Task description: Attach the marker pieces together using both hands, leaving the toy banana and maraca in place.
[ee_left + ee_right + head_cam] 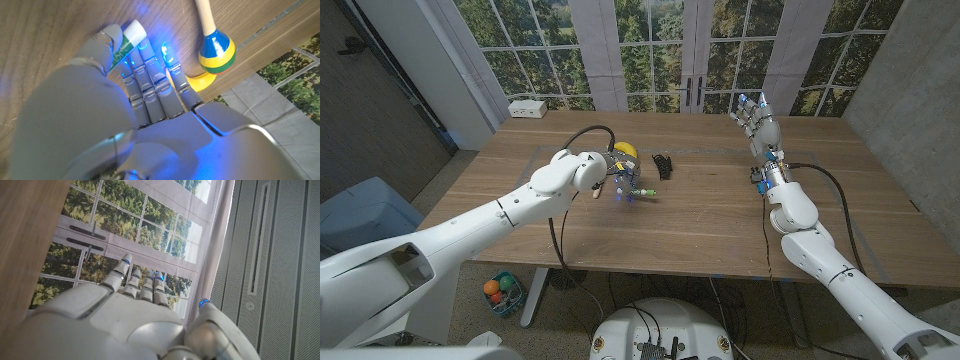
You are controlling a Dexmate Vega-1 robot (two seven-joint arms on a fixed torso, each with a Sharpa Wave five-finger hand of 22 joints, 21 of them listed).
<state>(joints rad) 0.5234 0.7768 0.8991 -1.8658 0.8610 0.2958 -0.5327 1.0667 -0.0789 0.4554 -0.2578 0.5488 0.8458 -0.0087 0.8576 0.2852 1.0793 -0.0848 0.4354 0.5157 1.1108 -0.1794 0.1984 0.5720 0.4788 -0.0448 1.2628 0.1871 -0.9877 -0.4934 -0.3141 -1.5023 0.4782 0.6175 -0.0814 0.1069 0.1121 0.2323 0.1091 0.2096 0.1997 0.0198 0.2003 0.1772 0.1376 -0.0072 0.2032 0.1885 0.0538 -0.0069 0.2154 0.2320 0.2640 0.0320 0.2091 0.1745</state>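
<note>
Left robot hand (620,180) is down on the bench (700,220), left of centre, fingers curled onto the wood. In the left wrist view the left robot hand (145,95) pinches a marker piece (125,42), green-labelled with a white end, between thumb and fingers; the white end sticks out past the fingertips (167,55), which glow blue and press against the bench top. From the head view the marker piece (638,192) shows as a small green-tipped sliver poking out of the hand toward the bench centre.

A dark, ridged object lies loose on the bench just beyond and to the right of the left hand, not touched by either hand.

Maraca (216,47): wooden handle, blue head with yellow and green bands, lying on the bench just beside the left hand's fingers, apart from them. Toy banana (200,82) lies against the maraca head, partly hidden behind the fingers. In the head view the toy banana (624,152) is just behind the left hand.

Right robot hand (758,122) is raised above the far right part of the bench, fingers spread and extended, grasping nothing. Right wrist view agrees: right robot hand (140,315) with straight fingers against the window.

White box (527,108) at the far left corner of the bench.
</note>
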